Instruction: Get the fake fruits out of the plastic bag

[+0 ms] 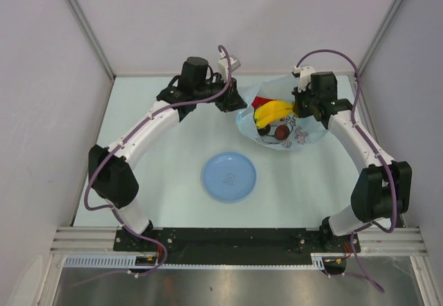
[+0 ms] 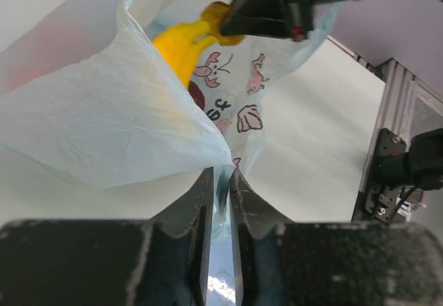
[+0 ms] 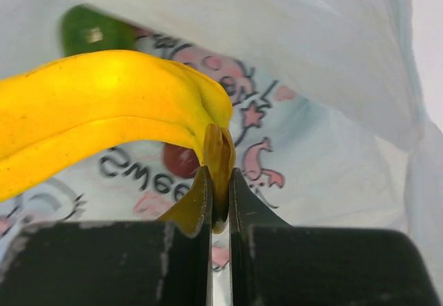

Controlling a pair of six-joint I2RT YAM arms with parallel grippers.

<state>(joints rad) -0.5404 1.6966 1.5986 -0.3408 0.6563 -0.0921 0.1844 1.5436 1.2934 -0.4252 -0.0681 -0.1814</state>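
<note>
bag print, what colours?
Dark line drawings with pink-red cartoon figures and shells on the pale-blue bag. Shows best in the left wrist view.

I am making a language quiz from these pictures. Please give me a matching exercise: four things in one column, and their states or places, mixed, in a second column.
Things
1 banana
2 plate
3 left gripper
4 green fruit

States
A shut on the edge of the bag
B inside the bag, behind the banana
C stem pinched by the right gripper
D blue, empty

Pairs: 1-C, 2-D, 3-A, 4-B
</note>
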